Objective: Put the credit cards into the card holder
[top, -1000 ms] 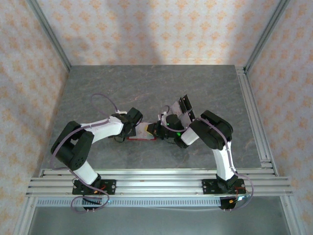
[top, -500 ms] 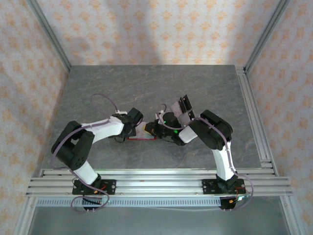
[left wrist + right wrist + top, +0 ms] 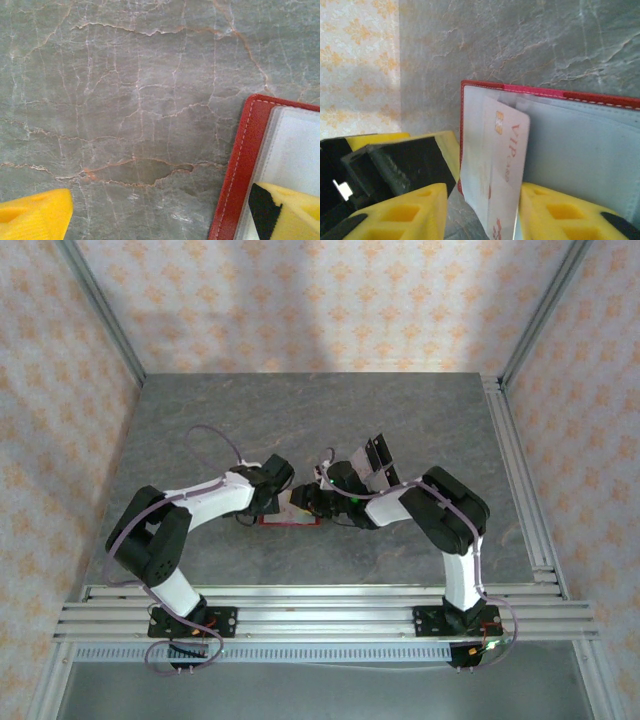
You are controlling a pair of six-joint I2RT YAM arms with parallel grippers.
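The red card holder (image 3: pixel 289 521) lies open at the table's middle, between both grippers. In the left wrist view its red edge (image 3: pixel 239 165) runs up the right side. My left gripper (image 3: pixel 160 220) is open wide, one yellow fingertip (image 3: pixel 292 215) resting on the pale inner sleeve. In the right wrist view a pale "VIP" credit card (image 3: pixel 502 160) stands on end in the holder (image 3: pixel 580 145), between the parted fingers of my right gripper (image 3: pixel 482 220). It leans at the right finger (image 3: pixel 560 215), with a gap on its left. More credit cards (image 3: pixel 372 454) lie behind the right arm.
The grey marble table (image 3: pixel 220 430) has open room at the back and the left. Metal rails (image 3: pixel 525 480) run along its right edge and the near edge. The left gripper's black and yellow finger (image 3: pixel 395 160) sits close beside the right one.
My right gripper's jaws parted from shut and let go of the card. The left arm held still.
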